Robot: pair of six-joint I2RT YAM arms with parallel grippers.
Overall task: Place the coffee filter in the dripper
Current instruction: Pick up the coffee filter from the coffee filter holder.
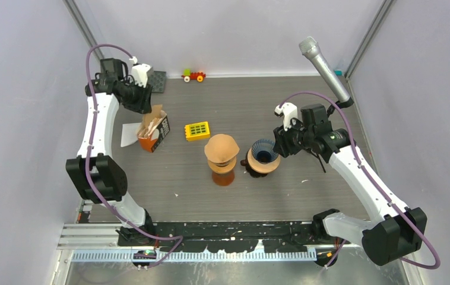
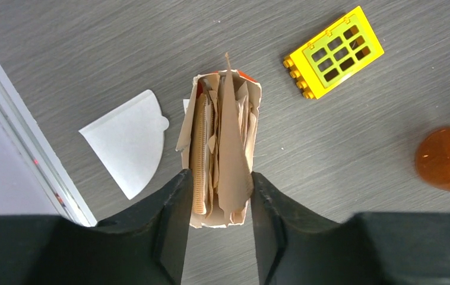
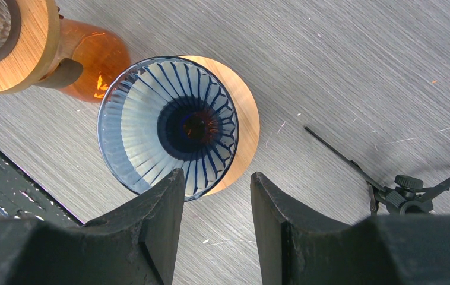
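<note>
A torn box of brown coffee filters stands at the left of the table, and one filter pokes up above the rest. A single white coffee filter lies flat beside it. My left gripper hovers over the box, open, with a finger on each side of the pack and nothing gripped. The dripper is blue ribbed glass on a wooden collar, right of centre, and it is empty. My right gripper is open just beside its rim, with bare table between the fingers.
A second dripper on an amber carafe stands just left of the blue one. A yellow window block, a toy car and a dark plate lie further back. A microphone on a stand leans in at the back right.
</note>
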